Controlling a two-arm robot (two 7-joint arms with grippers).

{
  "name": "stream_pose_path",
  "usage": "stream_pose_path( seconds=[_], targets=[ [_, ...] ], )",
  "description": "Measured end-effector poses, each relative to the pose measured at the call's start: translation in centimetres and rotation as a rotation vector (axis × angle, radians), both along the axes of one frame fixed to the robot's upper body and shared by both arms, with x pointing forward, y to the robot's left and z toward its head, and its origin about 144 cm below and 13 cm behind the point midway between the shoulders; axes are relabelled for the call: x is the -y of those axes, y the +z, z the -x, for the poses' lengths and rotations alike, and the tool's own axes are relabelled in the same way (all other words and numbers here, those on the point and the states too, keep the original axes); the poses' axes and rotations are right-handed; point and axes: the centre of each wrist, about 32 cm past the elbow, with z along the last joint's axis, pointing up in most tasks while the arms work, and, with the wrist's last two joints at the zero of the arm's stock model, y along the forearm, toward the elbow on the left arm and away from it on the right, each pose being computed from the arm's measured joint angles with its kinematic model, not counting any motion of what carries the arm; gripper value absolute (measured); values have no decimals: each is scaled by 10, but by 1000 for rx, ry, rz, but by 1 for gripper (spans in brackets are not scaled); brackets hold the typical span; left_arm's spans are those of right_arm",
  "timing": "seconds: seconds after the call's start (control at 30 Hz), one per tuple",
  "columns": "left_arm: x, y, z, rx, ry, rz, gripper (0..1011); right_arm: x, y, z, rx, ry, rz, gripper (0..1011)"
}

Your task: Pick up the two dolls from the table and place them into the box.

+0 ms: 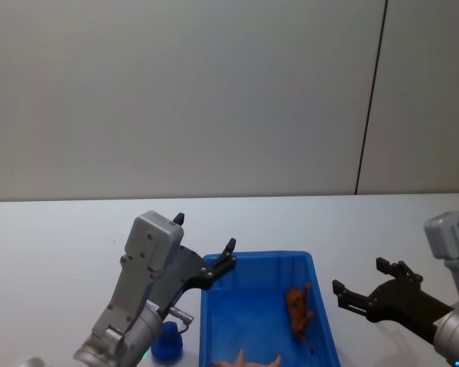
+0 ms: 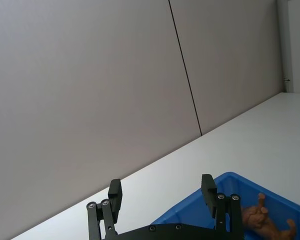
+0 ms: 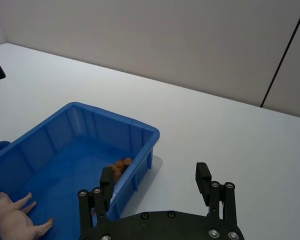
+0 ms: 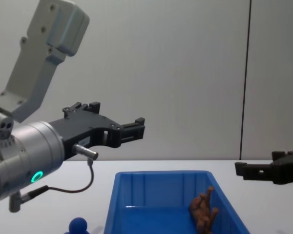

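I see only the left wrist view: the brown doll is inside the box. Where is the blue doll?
Observer: The blue doll is on the table, just outside the left wall of the box, below the left arm.
Operator: Is anything else in the box?
Observer: Yes, a pink toy animal lies at the end near the robot.
Operator: And the other arm?
Observer: The right end effector is open, in the air right of the box.

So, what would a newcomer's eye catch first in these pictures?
The bright blue box on the white table, with the reddish-brown doll lying inside it. The blue doll sits on the table left of the box. Both hands hover open: the left hand above the box's left edge, the right hand beyond its right side.
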Motion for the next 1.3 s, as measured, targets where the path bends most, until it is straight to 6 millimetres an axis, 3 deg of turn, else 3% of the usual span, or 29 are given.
stream_pose_path(
  seconds=[0.7,1.3],
  targets=[
    [-42,-14,27,-43,81,-103,1002,8,1,6,13,-14,14,1001],
    [-68,-48,24,-139,47,-103,1001,9,1,7,15,-17,16,1001]
  ],
)
